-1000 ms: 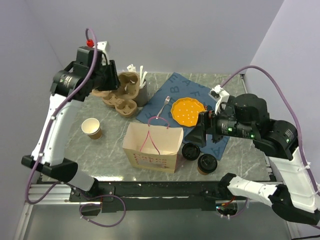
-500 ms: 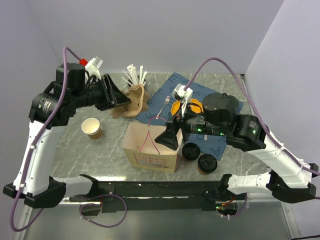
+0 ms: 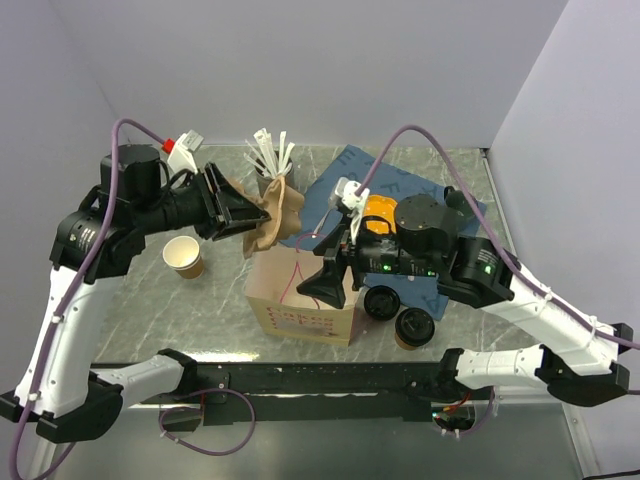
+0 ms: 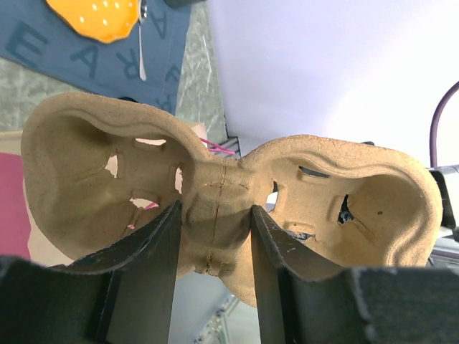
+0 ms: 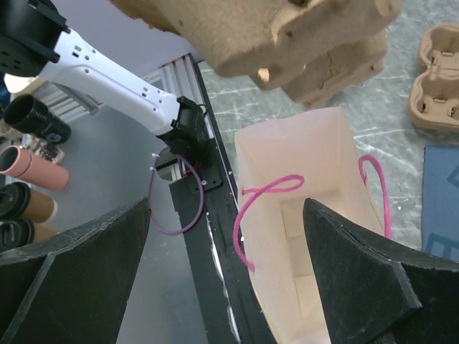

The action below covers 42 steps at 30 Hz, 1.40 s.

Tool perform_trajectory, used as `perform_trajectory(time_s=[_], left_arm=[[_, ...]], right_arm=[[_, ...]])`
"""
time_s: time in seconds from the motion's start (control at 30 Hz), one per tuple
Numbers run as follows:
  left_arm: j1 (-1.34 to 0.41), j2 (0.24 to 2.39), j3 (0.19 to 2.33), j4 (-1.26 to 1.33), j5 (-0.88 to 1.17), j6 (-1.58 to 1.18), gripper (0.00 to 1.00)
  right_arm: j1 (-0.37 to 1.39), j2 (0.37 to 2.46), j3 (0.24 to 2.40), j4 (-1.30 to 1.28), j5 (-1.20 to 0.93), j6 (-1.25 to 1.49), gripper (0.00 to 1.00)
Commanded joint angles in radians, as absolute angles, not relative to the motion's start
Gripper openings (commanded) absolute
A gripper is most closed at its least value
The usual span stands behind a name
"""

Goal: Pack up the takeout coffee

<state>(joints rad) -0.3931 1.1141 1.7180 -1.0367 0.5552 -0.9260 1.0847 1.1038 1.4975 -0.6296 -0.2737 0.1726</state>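
The takeout coffee (image 3: 412, 327), a brown paper cup with a black sip lid, stands on the table right of the paper bag (image 3: 300, 305). The bag is open, with pink handles, and also shows in the right wrist view (image 5: 301, 215). My left gripper (image 3: 243, 213) is shut on a brown pulp cup carrier (image 3: 275, 215) and holds it in the air above the bag's far left corner. In the left wrist view the carrier (image 4: 215, 193) is pinched at its middle ridge by the left gripper (image 4: 215, 265). My right gripper (image 3: 325, 287) hangs open and empty over the bag's near right part (image 5: 226, 279).
A separate black lid (image 3: 381, 303) lies beside the coffee. A lidless paper cup (image 3: 184, 256) stands at the left. A holder with white cutlery (image 3: 268, 158), a blue mat (image 3: 400, 180) and an orange plate (image 3: 378, 208) are at the back. More carriers (image 5: 437, 79) lie on the table.
My left gripper has lifted the carrier off the stack and carried it right toward the bag. My right gripper has swung left, from beside the lidded cups to over the bag.
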Motion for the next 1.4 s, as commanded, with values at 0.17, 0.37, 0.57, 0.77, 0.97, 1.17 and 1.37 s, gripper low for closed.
perform_trajectory(time_s=[0.17,0.37,0.57,0.77,0.97,1.17,1.37], left_arm=[[-0.397,1.069,1.655,-0.96,0.66,-1.018,0.41],[-0.396,1.042,1.606,-0.953,0.675,-1.048,0.39],[-0.397,1.003,1.536,-0.91,0.687,-1.089,0.38],[-0.396,0.983,1.459,-0.876,0.706,-1.112,0.37],[-0.396,0.979,1.418,-0.9,0.698,-1.062,0.37],[-0.396,0.983,1.402,-0.914,0.677,-1.014,0.37],[-0.396,1.017,1.427,-1.018,0.614,-0.91,0.36]], right_arm=[[1.117,1.132,1.482,-0.54,-0.239,0.126,0.94],[1.158,1.147,1.454,-0.52,-0.227,0.126,0.93],[1.213,1.173,1.454,-0.548,-0.063,0.106,0.94],[1.258,1.186,1.451,-0.546,0.034,0.077,0.83],[1.305,1.158,1.414,-0.489,0.083,0.057,0.34],[1.361,1.128,1.37,-0.448,0.109,0.023,0.05],[1.41,1.105,1.333,-0.41,0.146,-0.029,0.0]])
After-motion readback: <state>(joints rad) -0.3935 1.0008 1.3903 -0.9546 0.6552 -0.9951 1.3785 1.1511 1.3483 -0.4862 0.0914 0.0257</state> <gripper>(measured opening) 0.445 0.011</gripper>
